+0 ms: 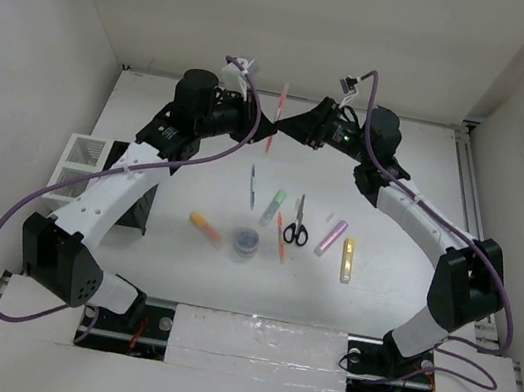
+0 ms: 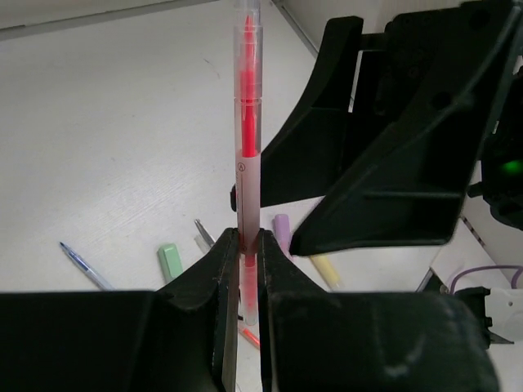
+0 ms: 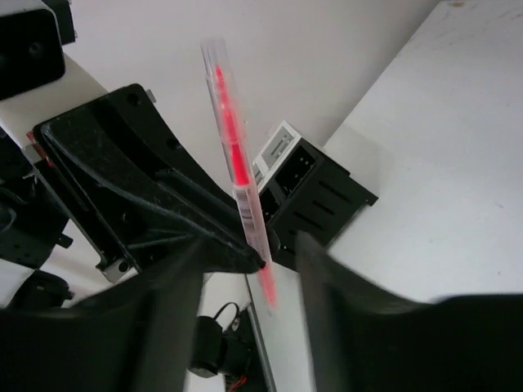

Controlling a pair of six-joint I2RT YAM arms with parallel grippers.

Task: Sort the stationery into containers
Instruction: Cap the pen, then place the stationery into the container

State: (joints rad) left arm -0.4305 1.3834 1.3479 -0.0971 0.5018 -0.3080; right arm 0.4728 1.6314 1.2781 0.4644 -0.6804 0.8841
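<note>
My left gripper [image 2: 247, 242] is shut on a thin red pen [image 2: 248, 122] and holds it upright high above the back of the table [image 1: 422, 153]. In the top view, the left gripper [image 1: 258, 126] and right gripper [image 1: 296, 129] meet at the pen [image 1: 277, 117]. My right gripper [image 3: 245, 286] is open, its blurred fingers [image 3: 167, 327] on either side of the pen [image 3: 237, 163], not touching it. The black slatted holder [image 1: 144, 208] and the white mesh organiser [image 1: 80, 160] stand at the left, partly under the left arm.
On the table lie a grey-blue pen [image 1: 252, 186], green highlighter [image 1: 274, 203], scissors [image 1: 298, 223], pink highlighter [image 1: 332, 237], yellow highlighter [image 1: 347, 260], orange highlighter [image 1: 205, 227], orange pen [image 1: 280, 238] and a round tub [image 1: 247, 242]. White walls enclose the table.
</note>
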